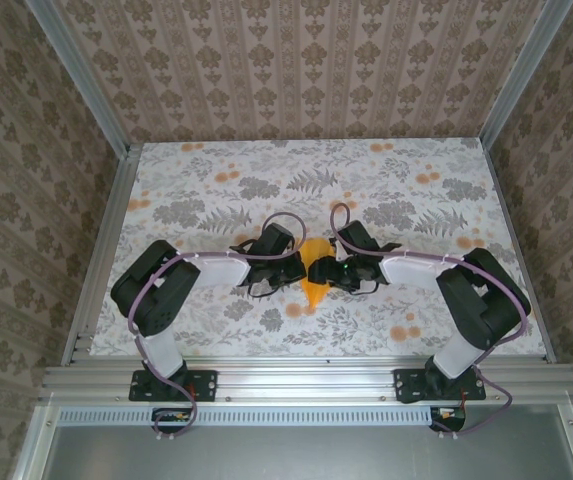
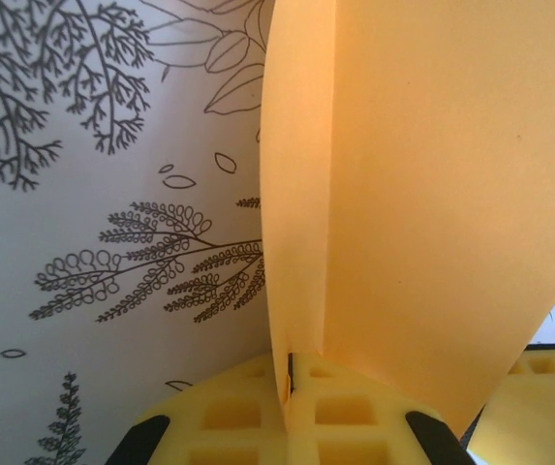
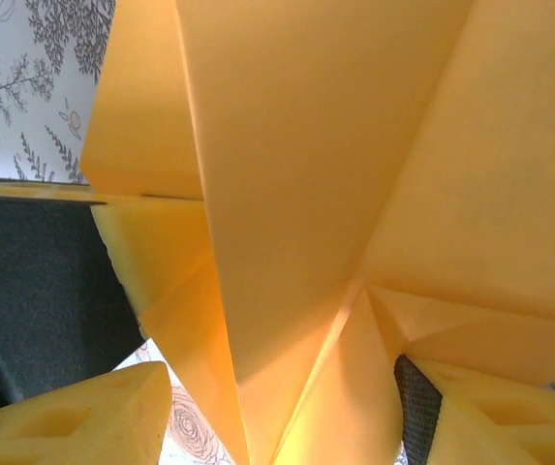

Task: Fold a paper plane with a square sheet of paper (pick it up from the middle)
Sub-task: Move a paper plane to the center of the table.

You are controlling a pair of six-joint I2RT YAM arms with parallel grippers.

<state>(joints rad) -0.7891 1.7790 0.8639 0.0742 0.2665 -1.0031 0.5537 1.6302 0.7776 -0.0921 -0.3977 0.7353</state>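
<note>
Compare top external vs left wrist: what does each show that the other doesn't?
Top external: left claw and right claw facing each other mid-table, either side of the orange paper, plus the aluminium frame. Left wrist: close-up of the left claw's yellow pads shut on the paper's edge, a fold line running away from them. Shared: the orange paper and the floral table.

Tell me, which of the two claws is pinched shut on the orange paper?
The left gripper: its yellow pads are closed on an edge of the orange paper. The right gripper stands open around it.

Paper plane (image 1: 314, 283) between 2 tools (image 1: 292, 272) (image 1: 334, 272)
</note>
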